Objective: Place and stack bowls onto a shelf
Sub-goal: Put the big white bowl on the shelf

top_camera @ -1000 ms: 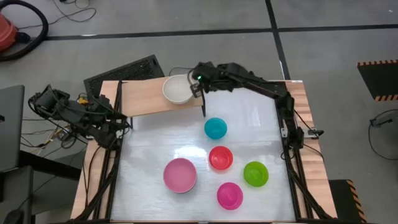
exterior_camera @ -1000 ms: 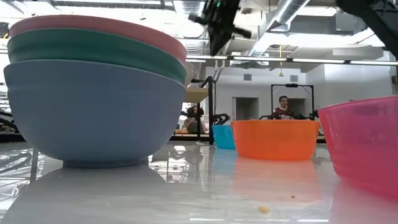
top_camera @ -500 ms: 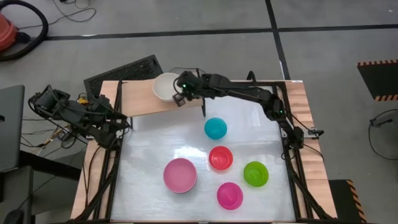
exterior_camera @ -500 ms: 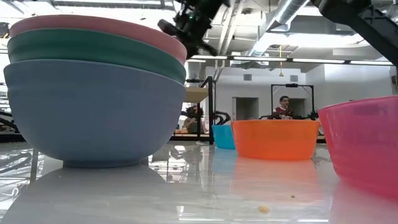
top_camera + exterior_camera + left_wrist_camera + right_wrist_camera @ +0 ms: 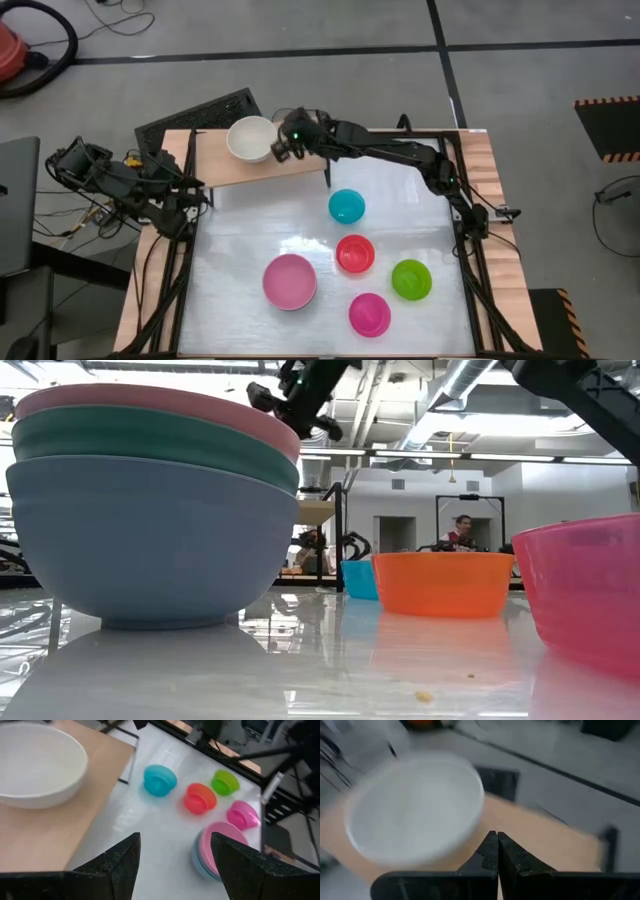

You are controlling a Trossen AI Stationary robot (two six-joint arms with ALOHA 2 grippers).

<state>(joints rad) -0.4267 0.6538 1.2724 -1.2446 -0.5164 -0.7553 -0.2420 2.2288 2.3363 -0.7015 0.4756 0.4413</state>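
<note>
A white bowl [image 5: 250, 138] stands upright on its base on the light-wood shelf [image 5: 215, 172] at the table's far left. My right gripper [image 5: 282, 150] is shut and reaches over the shelf, right beside the bowl's right side. A stack of pale pink, dark green and light blue bowls [image 5: 290, 282] stands on the table near the front. The cyan [image 5: 347, 206], red [image 5: 355, 254], lime [image 5: 411, 279] and magenta [image 5: 369, 314] small bowls stand apart on the table. My left gripper [image 5: 172, 851] is open and waits at the table's left edge. My right gripper pushes the white bowl with its shut fingertips [image 5: 492, 845], which lie against the outer wall [image 5: 470, 832] on the side toward the table's right. The fingers come slanting down from the right. The bowl stays upright with its base on the shelf board.
The shelf's black leg [image 5: 329, 172] stands on the table by the cyan bowl. The shelf board [image 5: 45, 835] has bare wood to the left of and in front of the white bowl. A black panel lies beyond the table's far edge. People show in the room behind [image 5: 462, 530].
My right gripper has moved toward the table's left along the shelf, staying shut. The white bowl has slid leftward along the shelf board ahead of it, still upright.
</note>
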